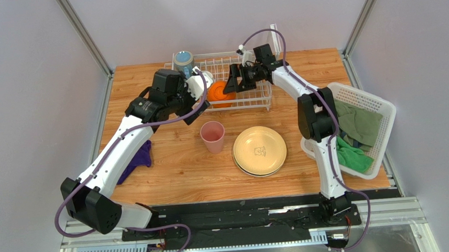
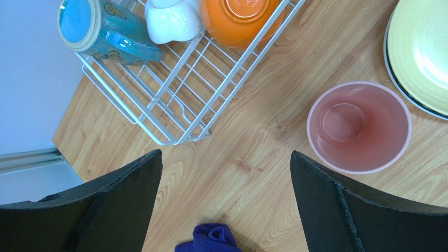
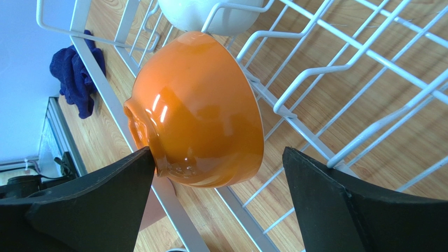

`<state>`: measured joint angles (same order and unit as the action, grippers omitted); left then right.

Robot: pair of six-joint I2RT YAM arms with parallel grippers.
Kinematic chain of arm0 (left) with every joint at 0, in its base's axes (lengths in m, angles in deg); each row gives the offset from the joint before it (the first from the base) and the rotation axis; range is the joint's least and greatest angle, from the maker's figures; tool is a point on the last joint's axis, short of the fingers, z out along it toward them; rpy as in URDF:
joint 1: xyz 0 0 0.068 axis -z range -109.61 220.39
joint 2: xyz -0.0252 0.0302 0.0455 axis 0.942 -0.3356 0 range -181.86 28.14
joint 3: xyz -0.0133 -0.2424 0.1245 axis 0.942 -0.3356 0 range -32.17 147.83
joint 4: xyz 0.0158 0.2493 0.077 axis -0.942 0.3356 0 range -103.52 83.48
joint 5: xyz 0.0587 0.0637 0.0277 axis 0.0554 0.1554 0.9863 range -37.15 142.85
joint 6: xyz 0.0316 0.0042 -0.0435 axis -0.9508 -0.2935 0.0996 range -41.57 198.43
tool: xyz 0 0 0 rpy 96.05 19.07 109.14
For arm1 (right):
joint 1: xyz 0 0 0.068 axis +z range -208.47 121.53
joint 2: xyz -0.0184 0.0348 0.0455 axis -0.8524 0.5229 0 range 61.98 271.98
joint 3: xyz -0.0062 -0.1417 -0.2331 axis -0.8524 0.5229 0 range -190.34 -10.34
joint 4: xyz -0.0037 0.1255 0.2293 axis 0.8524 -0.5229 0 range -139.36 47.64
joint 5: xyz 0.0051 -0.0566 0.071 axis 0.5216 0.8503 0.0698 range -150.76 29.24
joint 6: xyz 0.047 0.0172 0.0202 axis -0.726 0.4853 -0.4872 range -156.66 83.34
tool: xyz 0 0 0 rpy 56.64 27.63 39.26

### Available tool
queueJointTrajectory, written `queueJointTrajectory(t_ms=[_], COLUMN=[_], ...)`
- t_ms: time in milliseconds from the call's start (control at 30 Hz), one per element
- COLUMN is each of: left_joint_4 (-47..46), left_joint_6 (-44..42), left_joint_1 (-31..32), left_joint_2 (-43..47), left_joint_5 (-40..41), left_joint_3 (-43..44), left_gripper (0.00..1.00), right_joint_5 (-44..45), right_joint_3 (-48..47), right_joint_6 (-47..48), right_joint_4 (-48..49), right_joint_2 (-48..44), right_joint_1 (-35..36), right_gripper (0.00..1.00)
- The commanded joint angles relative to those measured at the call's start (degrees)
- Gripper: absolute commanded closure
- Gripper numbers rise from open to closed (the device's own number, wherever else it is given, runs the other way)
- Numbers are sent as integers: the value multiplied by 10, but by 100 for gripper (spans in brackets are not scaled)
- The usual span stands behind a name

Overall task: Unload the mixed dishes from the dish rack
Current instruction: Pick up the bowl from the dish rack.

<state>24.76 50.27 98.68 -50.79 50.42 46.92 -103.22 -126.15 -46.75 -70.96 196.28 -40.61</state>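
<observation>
Right hand (image 3: 218, 157), spread open, flanks glossy orange bowl (image 3: 194, 105) tilted in dish rack (image 3: 368, 135).

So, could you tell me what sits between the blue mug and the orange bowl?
The small white bowl sits between the blue mug and the orange bowl in the dish rack; the left wrist view shows it clearly.

The bowl (image 3: 200, 110) is orange, tumbler (image 2: 359, 126) pink, plate (image 1: 259, 150) cream-yellow.
</observation>
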Motion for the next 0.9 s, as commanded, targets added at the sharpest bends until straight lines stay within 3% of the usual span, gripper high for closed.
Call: queueJointTrajectory(t_ms=[0, 700, 867], left_joint_4=[-17, -21, -21], left_joint_6=[3, 3, 3], left_joint_1=[-3, -3, -3], left_joint_2=[15, 6, 9], left_joint_5=[6, 10, 12], left_joint_3=[-2, -3, -7], left_gripper=[1, 1, 1], right_joint_5=[-35, -78, -78], right_joint_3=[-35, -57, -63], right_joint_6=[1, -4, -2], right_joint_4=[17, 21, 16], right_joint_2=[13, 37, 44], right_joint_1=[2, 16, 19], right_gripper=[1, 1, 7])
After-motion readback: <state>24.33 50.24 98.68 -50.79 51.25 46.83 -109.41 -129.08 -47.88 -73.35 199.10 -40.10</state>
